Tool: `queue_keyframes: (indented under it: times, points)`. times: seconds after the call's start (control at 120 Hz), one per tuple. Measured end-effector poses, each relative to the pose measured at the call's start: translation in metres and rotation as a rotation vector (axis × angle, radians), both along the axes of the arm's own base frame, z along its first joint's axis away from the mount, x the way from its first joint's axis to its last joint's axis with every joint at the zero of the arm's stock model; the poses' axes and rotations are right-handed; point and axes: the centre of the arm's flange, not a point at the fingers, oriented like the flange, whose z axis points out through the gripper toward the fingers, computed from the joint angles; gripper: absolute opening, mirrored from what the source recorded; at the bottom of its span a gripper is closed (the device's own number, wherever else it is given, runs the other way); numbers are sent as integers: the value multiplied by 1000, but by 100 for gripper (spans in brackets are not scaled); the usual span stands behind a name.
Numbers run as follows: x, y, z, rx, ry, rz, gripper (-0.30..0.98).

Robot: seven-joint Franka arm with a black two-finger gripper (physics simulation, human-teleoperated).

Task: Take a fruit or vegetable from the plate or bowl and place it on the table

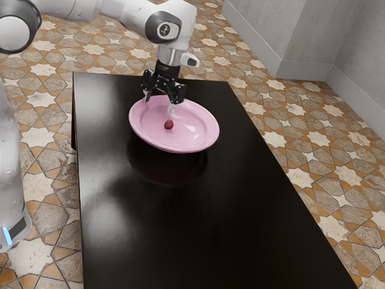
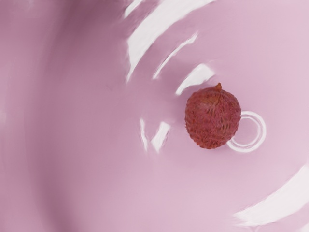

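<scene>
My gripper [image 1: 159, 102] is over the far part of the pink plate [image 1: 141, 130], its two fingers spread wide with nothing between them. A small round red fruit [image 1: 169, 124], like a lychee, lies inside the plate, closer to the exterior view's camera than the fingers. In the wrist view the bumpy red fruit [image 2: 212, 117], with a small stem nub, rests on the glossy inner surface of the plate [image 2: 106, 164], apart from the gripper.
The plate stands toward the far end of a long, glossy black table [image 1: 198, 235], which mirrors it. Patterned tile floor [image 1: 45, 102] surrounds the table, and a grey wall [image 1: 319, 36] rises beyond at the exterior view's upper right.
</scene>
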Motion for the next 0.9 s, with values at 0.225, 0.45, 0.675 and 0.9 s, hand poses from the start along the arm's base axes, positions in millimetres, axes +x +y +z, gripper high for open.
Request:
queue_keyframes:
  times: [0.225, 0.45, 0.675, 0.9]
  points:
    - [2, 11, -6, -3, 1, -21, 68]
    - [15, -12, -12, -15, 1, -89, 69]
    - [18, -37, -27, -32, 23, -139, 68]
    - [17, -35, -29, -29, 20, -138, 57]
